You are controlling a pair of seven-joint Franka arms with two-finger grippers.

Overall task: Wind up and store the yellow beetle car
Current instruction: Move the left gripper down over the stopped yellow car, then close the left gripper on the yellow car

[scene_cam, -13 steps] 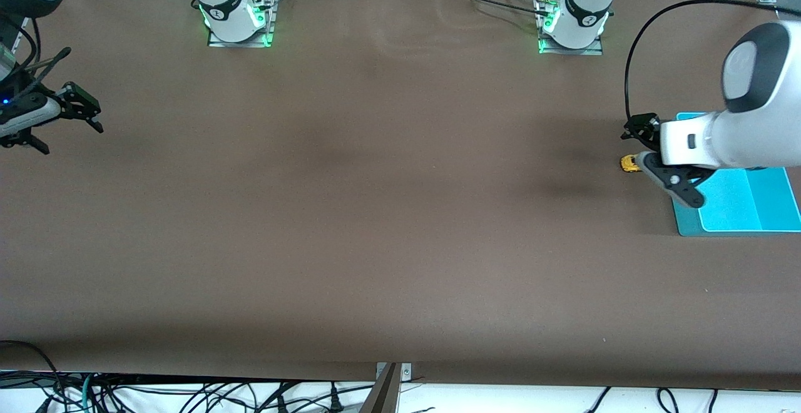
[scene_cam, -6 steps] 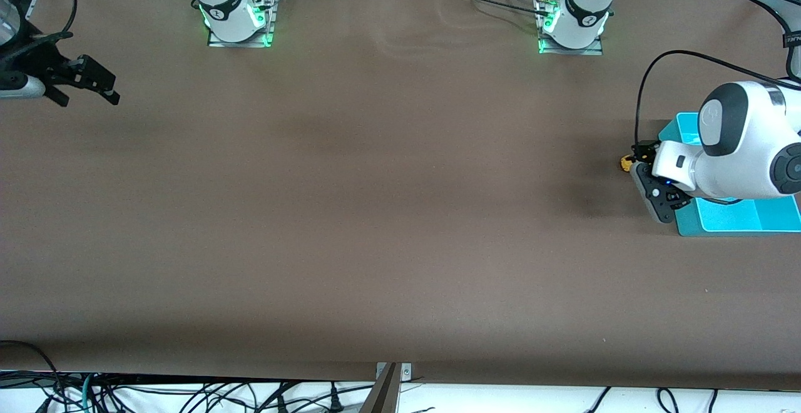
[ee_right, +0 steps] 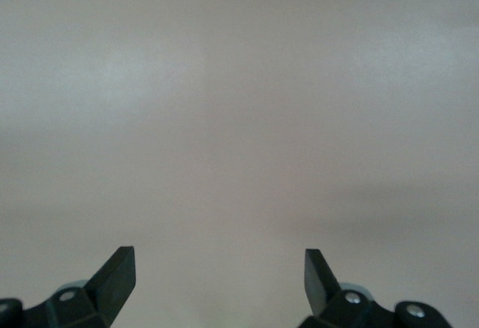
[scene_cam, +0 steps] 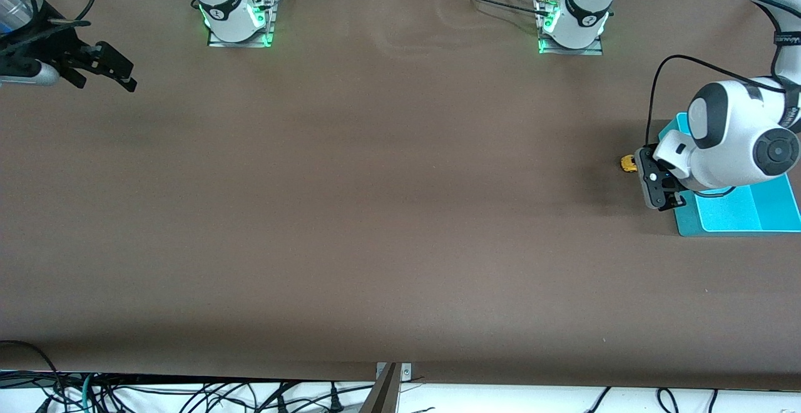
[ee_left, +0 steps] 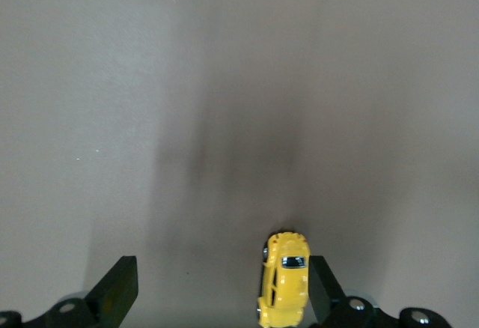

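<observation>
The yellow beetle car [scene_cam: 629,163] sits on the brown table [scene_cam: 375,213] toward the left arm's end, just beside the edge of a turquoise tray [scene_cam: 738,216] that lies at that same end. It stands on its wheels, loose on the cloth, not in the tray.

The left gripper [scene_cam: 657,184] hangs well above the table near the car and over the tray's edge. In the left wrist view its jaws stand wide apart and hold nothing; the yellow beetle car [ee_left: 284,279] lies on the table below the fingers, in view beside one fingertip [ee_left: 318,283] and well apart from the other, so the aim looks off-centre.

The right gripper [scene_cam: 103,66] is over the bare table at the right arm's end, well apart from the car. Its jaws too are spread wide and empty, as the right wrist view shows only plain table between them. That arm appears to wait.

Judging from this, the task is at an early stage: the car is not yet gripped, I see no sign of winding, and storing is still to come, presumably in the tray.

Of writing, only a small dark band with lettering shows on each arm's base link, too small to read. The car bears no legible mark.
</observation>
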